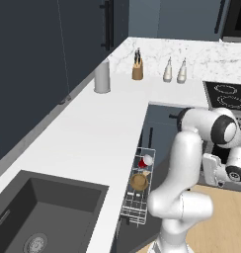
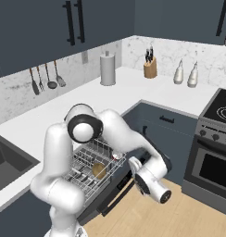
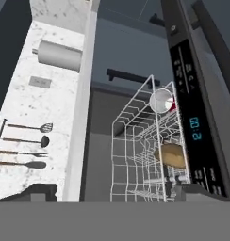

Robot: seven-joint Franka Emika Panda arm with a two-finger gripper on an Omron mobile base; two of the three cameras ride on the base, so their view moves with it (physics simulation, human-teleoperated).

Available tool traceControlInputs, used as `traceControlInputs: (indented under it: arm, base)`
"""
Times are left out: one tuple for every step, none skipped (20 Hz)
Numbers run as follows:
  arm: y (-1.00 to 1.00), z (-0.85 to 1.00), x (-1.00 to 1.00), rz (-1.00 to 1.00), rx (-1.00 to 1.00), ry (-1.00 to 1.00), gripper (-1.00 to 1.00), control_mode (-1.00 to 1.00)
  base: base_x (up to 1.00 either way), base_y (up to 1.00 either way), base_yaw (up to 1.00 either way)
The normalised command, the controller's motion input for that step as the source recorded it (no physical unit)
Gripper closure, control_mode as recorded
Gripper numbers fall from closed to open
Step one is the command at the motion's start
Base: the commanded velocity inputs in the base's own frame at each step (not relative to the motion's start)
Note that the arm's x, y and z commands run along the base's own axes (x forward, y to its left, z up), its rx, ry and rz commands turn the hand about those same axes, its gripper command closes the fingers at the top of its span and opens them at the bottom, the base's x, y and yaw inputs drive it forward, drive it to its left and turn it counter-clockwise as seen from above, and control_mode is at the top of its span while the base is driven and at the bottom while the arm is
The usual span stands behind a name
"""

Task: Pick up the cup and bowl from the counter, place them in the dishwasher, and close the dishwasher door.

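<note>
The dishwasher stands open with its white wire rack [image 1: 136, 195] pulled out under the counter [image 1: 88, 133]. In the rack the red cup [image 1: 145, 161] lies on its side, white mouth showing [image 3: 162, 100]. The tan bowl [image 1: 139, 182] rests just in front of it [image 3: 171, 155]. The dishwasher door [image 2: 116, 190] hangs part-way down below the rack, with its black bar handle [image 2: 116, 198] on the outer face. In the hand view its lit control strip [image 3: 192, 124] runs along the right. My gripper [image 3: 118, 195] hovers off the door's top edge [image 2: 133, 165], open and holding nothing.
On the counter's far end stand a grey canister [image 1: 102, 76], a knife block [image 1: 137, 69] and two bottles [image 1: 174, 70]. A dark sink [image 1: 38, 217] lies at the near left. The stove and oven [image 2: 212, 162] stand to the right, over wooden floor [image 2: 179, 217].
</note>
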Motion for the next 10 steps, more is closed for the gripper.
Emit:
traceControlInputs:
  arm:
    - [-0.06, -0.29, 0.00, 0.06, 0.12, -0.09, -1.00, -1.00]
    - [-0.24, -0.09, -0.09, 0.03, 0.07, -0.14, -1.00, -1.00]
    - [-0.36, -0.04, -0.24, 0.01, 0.09, -0.09, -1.00, -1.00]
    - [-0.44, -0.01, -0.29, 0.00, 0.11, -0.06, -1.00, -1.00]
    - [-0.42, -0.09, -0.29, 0.00, 0.10, -0.02, -1.00, -1.00]
    - [-0.39, -0.12, -0.29, 0.00, 0.09, 0.00, -1.00, -1.00]
    - [-0.26, -0.24, -0.18, 0.00, 0.05, 0.00, -1.00, -1.00]
    - [-0.14, -0.26, -0.11, 0.00, 0.02, 0.00, -1.00, -1.00]
    - [0.00, -0.41, -0.06, 0.00, 0.00, 0.00, -1.00, -1.00]
    - [0.00, -0.45, 0.00, 0.00, 0.00, 0.00, -1.00, -1.00]
  base:
    - [0.00, 0.00, 0.00]
    - [0.00, 0.00, 0.00]
    - [0.00, 0.00, 0.00]
    - [0.00, 0.00, 0.00]
    - [0.00, 0.00, 0.00]
    - [0.00, 0.00, 0.00]
    - [0.00, 0.00, 0.00]
    - [0.00, 0.00, 0.00]
    - [0.00, 0.00, 0.00]
    - [0.00, 0.00, 0.00]
